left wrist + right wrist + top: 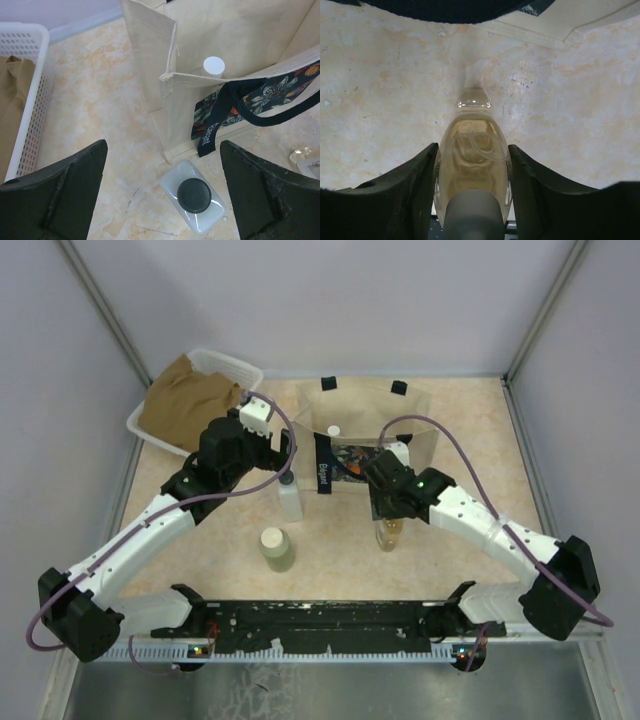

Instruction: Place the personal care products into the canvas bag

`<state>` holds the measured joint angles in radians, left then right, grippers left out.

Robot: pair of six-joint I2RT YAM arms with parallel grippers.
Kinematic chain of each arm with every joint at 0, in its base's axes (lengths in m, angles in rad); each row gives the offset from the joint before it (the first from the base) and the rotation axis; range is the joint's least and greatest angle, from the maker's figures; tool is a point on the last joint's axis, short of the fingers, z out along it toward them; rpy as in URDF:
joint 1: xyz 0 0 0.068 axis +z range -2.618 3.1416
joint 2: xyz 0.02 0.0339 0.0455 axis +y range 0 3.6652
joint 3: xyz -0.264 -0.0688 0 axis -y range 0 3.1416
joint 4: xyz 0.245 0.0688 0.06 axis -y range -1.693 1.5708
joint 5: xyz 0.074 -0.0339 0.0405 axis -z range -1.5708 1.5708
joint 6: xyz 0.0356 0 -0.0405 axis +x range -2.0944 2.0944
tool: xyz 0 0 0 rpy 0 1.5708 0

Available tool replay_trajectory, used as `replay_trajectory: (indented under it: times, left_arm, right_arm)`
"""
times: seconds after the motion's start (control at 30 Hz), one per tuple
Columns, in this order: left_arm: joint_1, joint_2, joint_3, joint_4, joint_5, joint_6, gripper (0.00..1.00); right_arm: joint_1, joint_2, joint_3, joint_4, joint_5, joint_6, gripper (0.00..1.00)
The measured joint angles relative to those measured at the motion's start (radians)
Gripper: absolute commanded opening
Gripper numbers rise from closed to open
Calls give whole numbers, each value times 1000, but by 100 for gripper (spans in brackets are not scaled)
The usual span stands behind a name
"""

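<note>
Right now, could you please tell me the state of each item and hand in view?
Canvas bag: upright, mouth open.
White-capped bottle: capped, inside the bag.
Clear bottle: capped, gripped.
White bottle: upright, capped, untouched.
Green bottle: upright, capped, untouched.
Left hand: open, above the white bottle.
Right hand: shut on the clear bottle.
Tub: holds brown cloth.

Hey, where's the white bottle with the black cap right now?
The white bottle stands left of centre in the top view, by the canvas bag's near left corner, beneath the open left gripper.
</note>
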<state>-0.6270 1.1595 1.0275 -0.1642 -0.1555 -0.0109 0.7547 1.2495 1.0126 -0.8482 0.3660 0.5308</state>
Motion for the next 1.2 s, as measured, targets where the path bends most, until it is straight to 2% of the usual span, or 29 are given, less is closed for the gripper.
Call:
replay_trajectory:
  times: [0.03,0.07,0.33,0.53,0.7,0.9,1.2]
  left_arm:
    - [0,0,0,0,0,0,99]
    - [0,0,-2,2,0,0,99]
    - [0,0,-6,8,0,0,99]
    - [0,2,-6,8,1,0,99]
    - [0,13,-6,9,1,0,99]
    - [0,31,-6,11,2,0,99]
    - [0,39,-6,23,15,0,99]
  right_arm:
    - [2,0,1,-1,-2,-2,3]
    - [3,0,1,-2,-2,-3,0]
    - [16,-2,55,-91,-7,-13,0]
    - [52,-3,280,-135,-69,-68,0]
    - [68,-3,498,-78,-123,-136,0]
    - [68,28,661,20,-76,-261,0]
    - [34,274,937,86,-5,-424,0]
